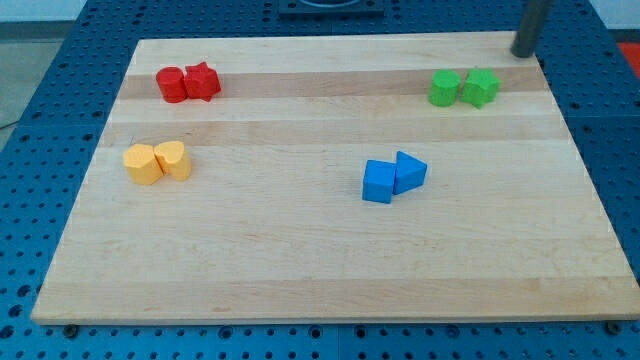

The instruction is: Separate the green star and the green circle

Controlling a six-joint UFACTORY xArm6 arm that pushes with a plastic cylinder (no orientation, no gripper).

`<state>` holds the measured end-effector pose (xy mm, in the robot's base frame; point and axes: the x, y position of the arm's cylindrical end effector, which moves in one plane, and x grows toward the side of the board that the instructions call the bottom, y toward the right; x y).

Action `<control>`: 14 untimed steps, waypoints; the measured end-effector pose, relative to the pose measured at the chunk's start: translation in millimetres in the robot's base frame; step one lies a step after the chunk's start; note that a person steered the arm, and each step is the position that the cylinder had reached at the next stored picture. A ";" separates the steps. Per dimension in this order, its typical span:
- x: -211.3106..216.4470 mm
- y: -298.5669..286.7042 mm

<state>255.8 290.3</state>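
The green circle (444,88) and the green star (481,87) sit touching side by side near the view's top right of the wooden board (320,260), circle on the left. My tip (523,53) stands at the board's top right edge, above and to the right of the green star, apart from it.
A red circle (171,84) and a red star (202,80) touch at the top left. A yellow hexagon (143,164) and a yellow heart (175,159) touch at the left. A blue cube (379,182) and a blue triangle (410,171) touch right of centre.
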 end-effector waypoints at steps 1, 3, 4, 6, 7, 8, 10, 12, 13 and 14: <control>38.0 -11.6; 76.5 -49.3; 86.7 -91.0; 54.8 -231.8; 59.5 -226.8; 67.1 -178.4; 67.1 -86.9; 65.2 -5.9; 34.8 -6.7; 29.0 -84.2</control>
<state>284.8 206.1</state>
